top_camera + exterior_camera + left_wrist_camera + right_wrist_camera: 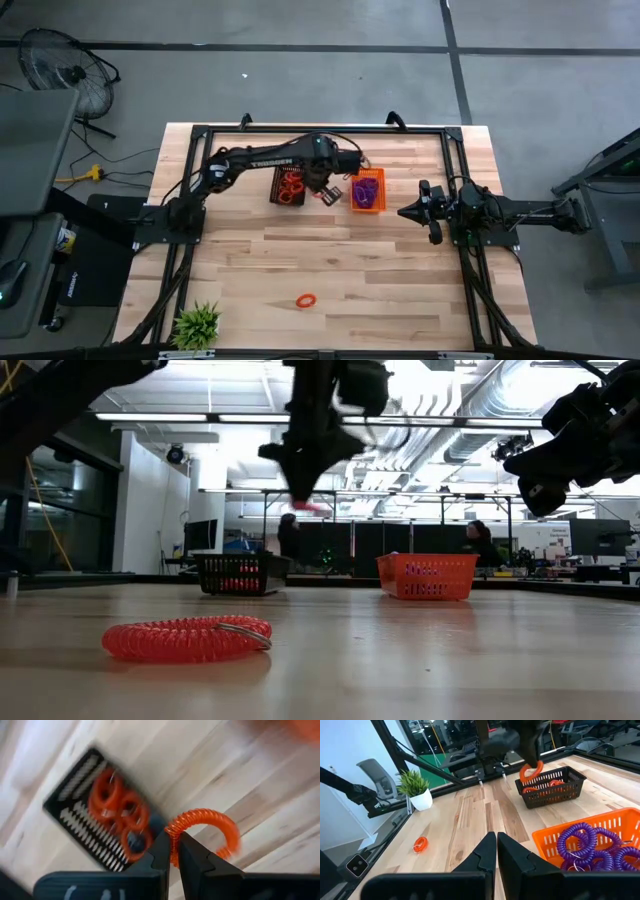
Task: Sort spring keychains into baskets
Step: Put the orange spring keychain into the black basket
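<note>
My left gripper hangs above the table between the black basket and the orange basket, shut on an orange-red spring keychain. The black basket holds several orange-red keychains. Several purple keychains lie in the orange basket. One more orange-red keychain lies flat on the wood near the front edge. My right gripper waits shut at the table's right side, pointing level toward the baskets. My left gripper pinches the keychain's coil at one end of the loop between its two fingers. The fingers point down from above. The loop hangs below the fingertips, clear of the table and just beside the black basket.
A small potted plant stands at the near left corner. A dark metal frame runs around the table's edges. Bare wood lies between the baskets and the loose keychain.
</note>
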